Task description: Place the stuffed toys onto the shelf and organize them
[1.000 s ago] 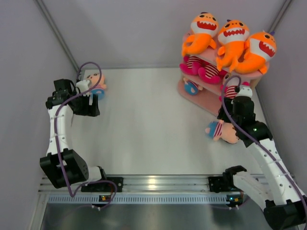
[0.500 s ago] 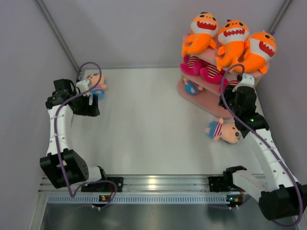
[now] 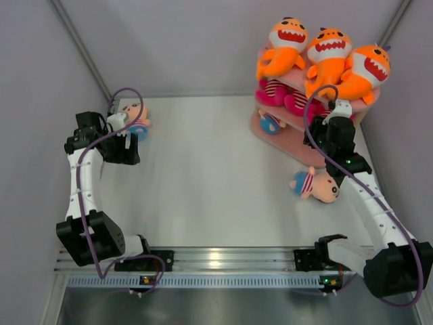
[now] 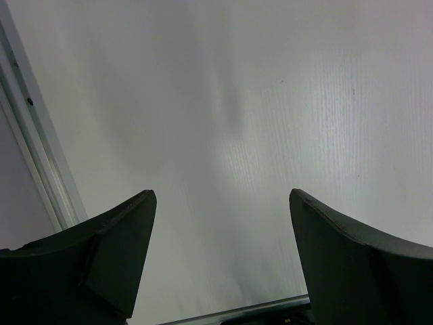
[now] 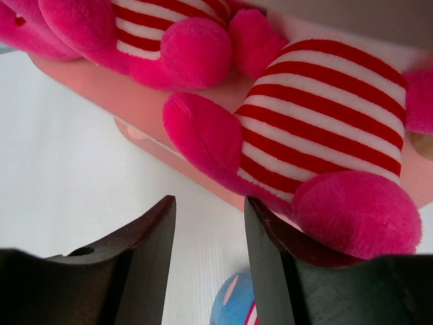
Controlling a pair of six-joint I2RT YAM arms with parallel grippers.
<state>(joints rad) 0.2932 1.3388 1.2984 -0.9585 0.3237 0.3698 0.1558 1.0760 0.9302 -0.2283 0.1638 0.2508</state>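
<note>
Right gripper [image 5: 208, 203]: released, narrow gap; I'm just under the striped doll [image 5: 325, 115] at the shelf [image 5: 95, 84] middle board's edge.
Left gripper [image 4: 220, 196]: spread wide, empty, beside the wall rail [image 4: 40, 149].
Room: pink-faced doll [image 3: 318, 184] lies on the table [image 3: 216, 183] by my right arm.
Hidden: blue-bodied doll [image 3: 137, 116] beyond the left gripper, half covered, probably lying down.

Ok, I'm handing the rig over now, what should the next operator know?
Grippers: left fingers open and empty over the table; right fingers open and empty, at the middle tier of the shelf by the striped dolls.
Done: three sharks on the top tier, striped dolls on the middle, one blue doll on the bottom.
To do: far-left doll by the left arm and right-side doll by the right arm, both on the table.
</note>
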